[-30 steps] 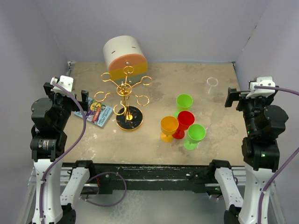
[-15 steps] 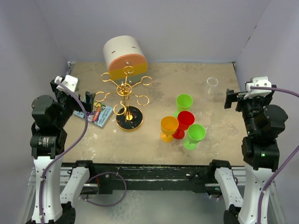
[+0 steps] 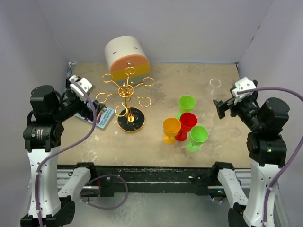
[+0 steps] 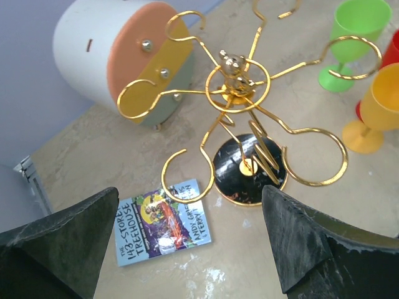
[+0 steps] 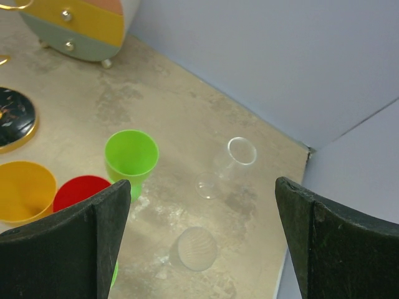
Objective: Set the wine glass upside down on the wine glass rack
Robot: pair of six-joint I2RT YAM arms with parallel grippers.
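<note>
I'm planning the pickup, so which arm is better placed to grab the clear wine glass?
Right. The clear wine glass sits on the far right side, straight ahead of the open right gripper in its wrist view. The left gripper faces the wine glass rack, on the opposite side from the glass.

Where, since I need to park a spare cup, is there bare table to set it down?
Bare table runs along the near edge in front of the book and wine glass rack, and at the back between the cylinder and the clear wine glass. It is crowded around the four coloured goblets right of centre.
</note>
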